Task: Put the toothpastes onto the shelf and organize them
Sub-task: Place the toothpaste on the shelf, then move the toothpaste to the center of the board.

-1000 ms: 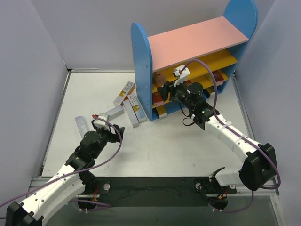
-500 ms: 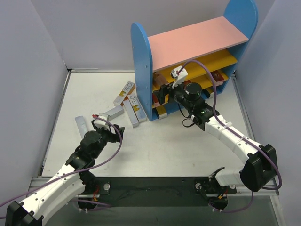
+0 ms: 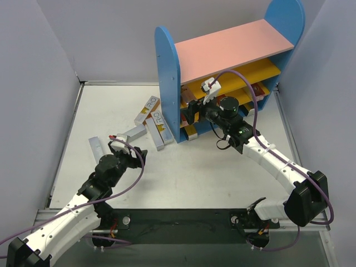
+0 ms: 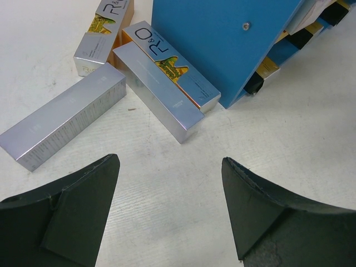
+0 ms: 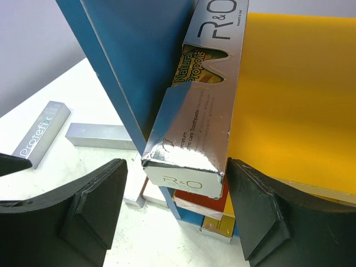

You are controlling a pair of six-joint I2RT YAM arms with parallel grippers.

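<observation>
Now | right gripper (image 5: 177,167) open astride toothpaste box (image 5: 206,105) on shelf (image 5: 128,55) | left gripper (image 4: 169,167) open, empty | risk: overhanging box tips out

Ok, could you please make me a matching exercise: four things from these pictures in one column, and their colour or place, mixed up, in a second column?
Column one
1. top board of the shelf
2. round-topped side panel
3. R&O box in the right wrist view
4. protefix box

Column two
a. on the table
b. pink
c. on a yellow board
d. blue

Pairs: 1-b, 2-d, 3-c, 4-a
</observation>
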